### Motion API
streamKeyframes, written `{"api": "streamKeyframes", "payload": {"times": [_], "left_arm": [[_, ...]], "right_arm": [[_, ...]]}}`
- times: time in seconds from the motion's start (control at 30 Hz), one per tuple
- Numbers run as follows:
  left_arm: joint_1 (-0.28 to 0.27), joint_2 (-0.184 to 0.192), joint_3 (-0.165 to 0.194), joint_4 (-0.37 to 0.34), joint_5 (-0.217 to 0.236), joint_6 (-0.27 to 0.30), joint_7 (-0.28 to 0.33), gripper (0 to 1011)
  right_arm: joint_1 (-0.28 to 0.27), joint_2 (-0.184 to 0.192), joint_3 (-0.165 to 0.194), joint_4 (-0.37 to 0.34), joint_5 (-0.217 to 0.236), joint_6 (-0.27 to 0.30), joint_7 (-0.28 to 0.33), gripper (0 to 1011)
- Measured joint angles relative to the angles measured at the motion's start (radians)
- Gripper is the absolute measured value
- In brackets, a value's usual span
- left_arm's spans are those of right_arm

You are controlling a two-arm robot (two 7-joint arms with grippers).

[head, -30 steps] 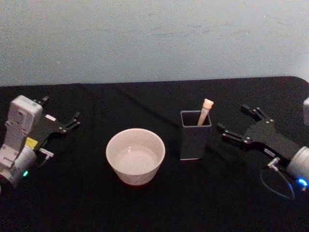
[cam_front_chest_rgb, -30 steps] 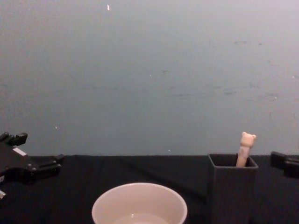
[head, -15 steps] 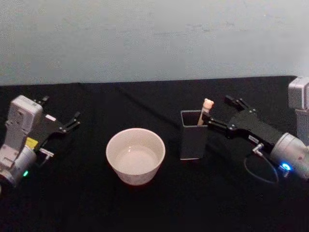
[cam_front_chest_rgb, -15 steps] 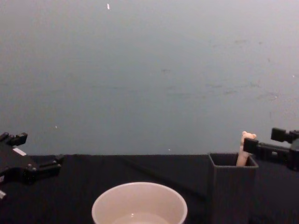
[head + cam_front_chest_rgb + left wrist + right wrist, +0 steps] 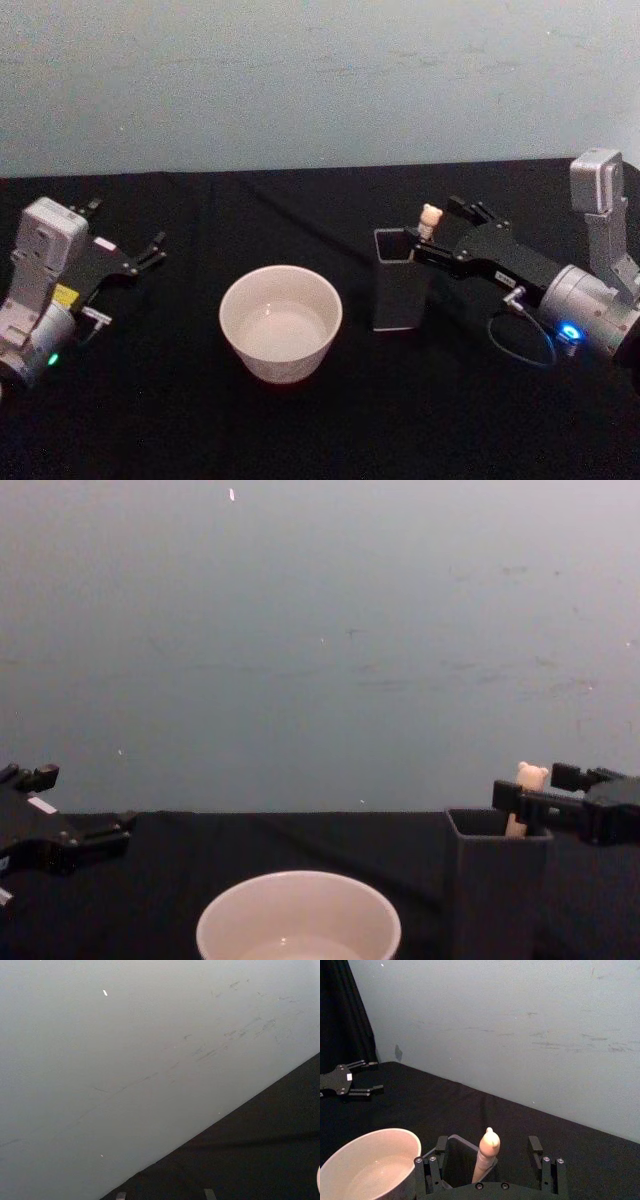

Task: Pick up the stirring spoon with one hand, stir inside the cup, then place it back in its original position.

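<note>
Now, right gripper (image 5: 433,227): jaws spread wide, one finger on each side of the stirring spoon (image 5: 430,215), neither pad pressed on it as far as I can see. The bear head stands level with my fingertips, centred in the gap.

Containers:
- Holder (image 5: 400,295) sits directly under the jaws. It is a tall square box, dark grey, with thin flat walls and an open top. The spoon stands in it, leaning on the corner farthest from the cup, and only the cream tapered handle clears the rim. Stem and bowl are hidden inside.
- Cup (image 5: 285,365) sits to the left of the holder and apart from it. It is round, wide and cream-white with a thin rim and a smooth pale inside. I cannot tell whether it holds liquid.

Surface: table (image 5: 300,440) under a matte black cloth.

Left gripper (image 5: 125,228): parked well beyond the cup, jaws apart, gripping nothing.
</note>
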Motion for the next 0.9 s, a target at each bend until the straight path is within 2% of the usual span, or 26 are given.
{"api": "streamKeyframes", "payload": {"times": [0.3, 0.9], "left_arm": [[0.000, 0.000, 0.000, 0.000, 0.000, 0.000, 0.000, 1001], [0.000, 0.000, 0.000, 0.000, 0.000, 0.000, 0.000, 1001]], "right_arm": [[0.016, -0.012, -0.006, 0.028, -0.012, 0.001, 0.010, 1000], [0.017, -0.013, -0.005, 0.030, -0.013, -0.002, 0.011, 1000]]}}
